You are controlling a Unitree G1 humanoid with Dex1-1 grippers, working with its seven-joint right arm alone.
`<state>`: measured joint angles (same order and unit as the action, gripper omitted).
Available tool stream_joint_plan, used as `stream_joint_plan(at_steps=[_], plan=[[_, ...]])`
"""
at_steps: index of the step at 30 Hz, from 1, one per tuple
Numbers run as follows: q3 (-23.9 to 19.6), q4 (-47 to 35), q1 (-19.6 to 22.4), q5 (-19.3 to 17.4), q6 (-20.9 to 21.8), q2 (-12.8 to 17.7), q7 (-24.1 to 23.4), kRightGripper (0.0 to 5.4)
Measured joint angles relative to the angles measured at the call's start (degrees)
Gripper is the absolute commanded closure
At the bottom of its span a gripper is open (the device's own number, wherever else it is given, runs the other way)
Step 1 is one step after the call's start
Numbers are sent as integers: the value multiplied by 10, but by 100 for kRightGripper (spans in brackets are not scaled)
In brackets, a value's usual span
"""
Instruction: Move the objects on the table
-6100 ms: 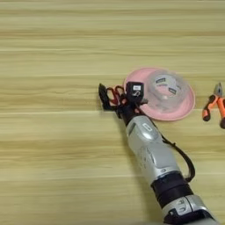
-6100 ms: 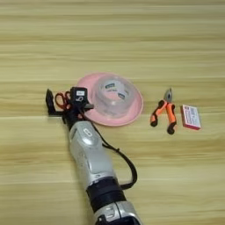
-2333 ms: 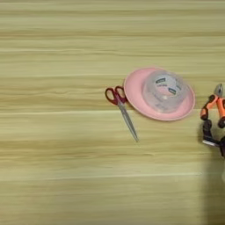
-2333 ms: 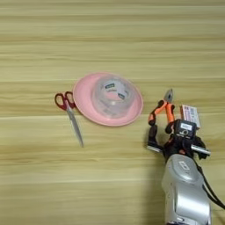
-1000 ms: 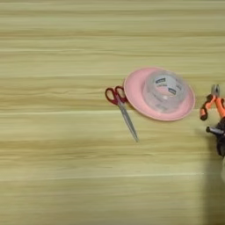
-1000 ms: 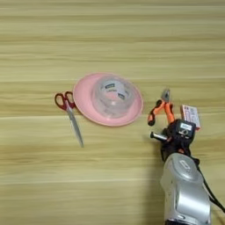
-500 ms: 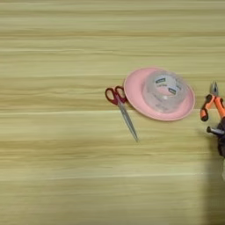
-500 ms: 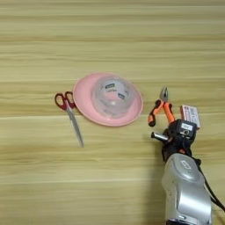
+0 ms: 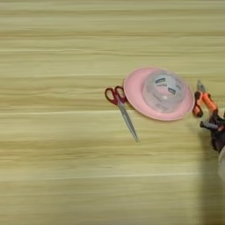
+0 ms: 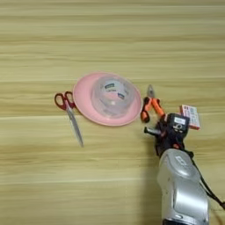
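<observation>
No text can be read; markings on the tape roll [image 10: 113, 97] and card [image 10: 190, 116] are too blurred.

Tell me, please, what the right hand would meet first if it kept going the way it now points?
Most likely the pliers: the right hand points up the table from the near edge and sits right at their orange handles, possibly already touching. Height above them is unclear.
</observation>
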<state>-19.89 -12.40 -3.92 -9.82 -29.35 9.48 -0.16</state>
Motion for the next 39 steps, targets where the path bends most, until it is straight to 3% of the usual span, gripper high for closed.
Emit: stream_joint_plan(at_steps=[7, 26, 39], plan=[[-3, -77, 7, 0, -16, 13, 3, 464], [-5, -92, 21, 1, -26, 18, 8, 464], [13, -109, 65, 16, -26, 50, 22, 464]])
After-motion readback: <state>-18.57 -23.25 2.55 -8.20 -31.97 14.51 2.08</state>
